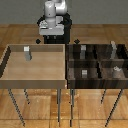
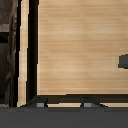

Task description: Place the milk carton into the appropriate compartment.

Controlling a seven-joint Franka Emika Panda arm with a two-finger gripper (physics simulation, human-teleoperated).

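The milk carton (image 1: 27, 53) is a small pale grey-white box standing upright in the light wooden tray (image 1: 10, 75), near its far corner at the exterior view's left. In the wrist view only a dark grey sliver of the milk carton (image 2: 123, 61) shows at the picture's edge. My gripper (image 1: 50, 27) hangs high behind the tray's far wall, well away from the carton. In the wrist view the gripper (image 2: 64, 104) is open, with its two fingertips (image 2: 40, 103) set apart and nothing between them.
A dark bin (image 1: 68, 70) with several compartments stands at the exterior view's right, touching the tray. It holds a small grey cube (image 1: 84, 73), a tall slim grey box (image 1: 114, 48) and two more small grey items (image 1: 83, 49) (image 1: 116, 69). Both stand on thin legs.
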